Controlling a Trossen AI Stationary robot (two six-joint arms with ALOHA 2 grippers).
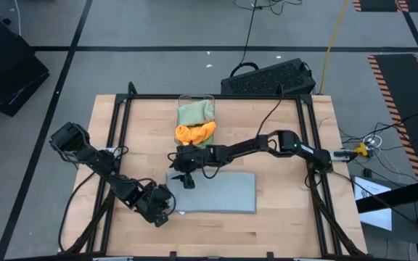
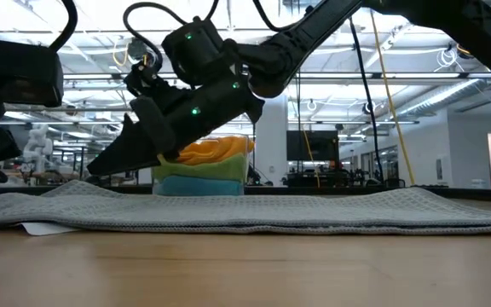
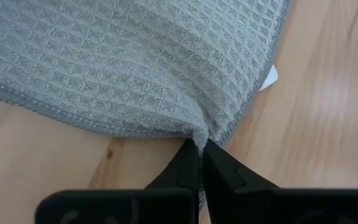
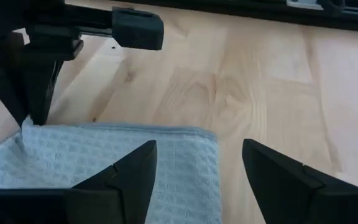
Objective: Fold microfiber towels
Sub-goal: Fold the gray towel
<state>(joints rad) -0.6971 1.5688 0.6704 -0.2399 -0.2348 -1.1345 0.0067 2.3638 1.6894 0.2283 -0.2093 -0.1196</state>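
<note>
On the table (image 1: 281, 225) I see the grey towel (image 1: 220, 192) lying flat, its near-left corner pinched in my left gripper's (image 3: 199, 148) fingers. My right gripper (image 4: 197, 171) hovers over the far-left corner, fingers spread. Orange towel (image 1: 194, 133) and green towel (image 1: 194, 112) sit in the clear bin (image 1: 210, 98) behind.

Grey floor (image 1: 158, 29) w/ dark seam lines; black case (image 1: 268, 78) behind table, yellow cable (image 1: 332, 43). Low view: ceiling strip lights (image 2: 450, 89), white pillar (image 2: 271, 141).

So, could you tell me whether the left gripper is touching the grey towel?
Touching: in the left wrist view the left gripper is shut on a corner of the grey towel, the cloth bunched between its fingertips.
</note>
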